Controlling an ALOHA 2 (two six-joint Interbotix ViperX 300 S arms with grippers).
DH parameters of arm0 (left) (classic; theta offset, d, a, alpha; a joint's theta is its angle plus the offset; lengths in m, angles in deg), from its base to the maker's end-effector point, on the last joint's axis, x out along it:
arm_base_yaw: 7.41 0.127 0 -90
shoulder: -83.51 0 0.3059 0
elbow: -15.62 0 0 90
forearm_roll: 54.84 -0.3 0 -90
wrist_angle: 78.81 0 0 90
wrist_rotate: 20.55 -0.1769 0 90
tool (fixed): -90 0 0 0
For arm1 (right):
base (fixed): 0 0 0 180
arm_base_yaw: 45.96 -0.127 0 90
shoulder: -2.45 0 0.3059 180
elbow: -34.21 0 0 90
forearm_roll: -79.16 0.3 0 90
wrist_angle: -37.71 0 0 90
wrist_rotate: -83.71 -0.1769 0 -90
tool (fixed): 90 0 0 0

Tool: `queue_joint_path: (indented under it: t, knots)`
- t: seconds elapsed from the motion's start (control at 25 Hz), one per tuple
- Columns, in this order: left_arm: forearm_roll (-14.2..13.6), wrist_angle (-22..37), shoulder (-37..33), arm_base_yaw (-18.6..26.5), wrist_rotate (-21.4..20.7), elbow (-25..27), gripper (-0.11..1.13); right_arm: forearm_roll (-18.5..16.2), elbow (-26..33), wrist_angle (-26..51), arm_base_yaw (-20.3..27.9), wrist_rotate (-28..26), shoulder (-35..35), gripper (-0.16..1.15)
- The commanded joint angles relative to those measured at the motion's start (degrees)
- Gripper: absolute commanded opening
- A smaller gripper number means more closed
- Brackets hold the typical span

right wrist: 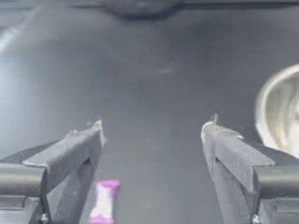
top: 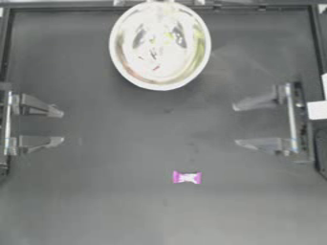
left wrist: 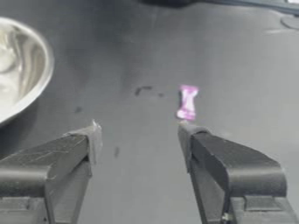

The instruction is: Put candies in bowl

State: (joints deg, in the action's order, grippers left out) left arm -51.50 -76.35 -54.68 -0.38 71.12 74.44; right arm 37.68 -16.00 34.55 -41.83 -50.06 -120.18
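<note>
Resting drawn back at the table's left edge, the left gripper (top: 60,127) has its jaws spread wide and holds nothing. The right gripper (top: 236,124) sits likewise at the right edge, jaws wide apart and empty. A magenta candy (top: 186,177) lies alone on the dark table (top: 96,201), well apart from both. Several candies (top: 155,48) lie inside the metal bowl (top: 121,67) at the far edge.
</note>
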Motion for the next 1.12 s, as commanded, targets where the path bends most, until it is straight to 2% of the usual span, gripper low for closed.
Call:
queue_joint_path:
  t: [0.04, 0.32, 0.44, 0.56, 0.72, 0.8, 0.92, 1.12]
  knots:
    - [-1.32, 0.18, -1.23, 0.09, -0.18, -1.32, 0.9, 0.53, -0.79, -1.23, -0.7, 0.0, -1.67, 0.97]
    - [-4.92, -0.18, -1.23, 0.09, -0.35, -1.85, 0.9, 0.18, -1.58, -1.14, -0.62, 0.35, -2.64, 0.97]
    - [-5.27, -0.18, -1.23, 0.09, -0.35, -2.11, 0.9, 0.7, 0.0, 0.79, -0.7, 0.53, -2.11, 0.97]
    - [-5.36, -0.26, -1.14, 0.09, -0.35, -1.93, 0.9, 0.79, 3.69, 6.86, -2.99, 0.62, 1.32, 0.97]
    - [-5.45, -0.18, -0.97, 0.09, -0.35, -1.93, 0.9, 1.23, 11.07, 19.86, -8.61, 0.79, 8.88, 0.97]
    - [-5.45, -0.18, -0.97, 0.09, -0.35, -2.11, 0.9, 3.34, 14.5, 25.75, -10.63, 1.05, 12.13, 0.97]
    - [-5.45, -0.18, -0.97, 0.09, -0.35, -2.02, 0.9, 8.44, 18.37, 31.64, -12.39, 3.6, 16.52, 0.97]
    - [-5.45, -0.18, -0.79, 0.09, -0.35, -1.85, 0.9, 20.57, 23.82, 37.0, -12.48, 15.21, 22.41, 0.97]
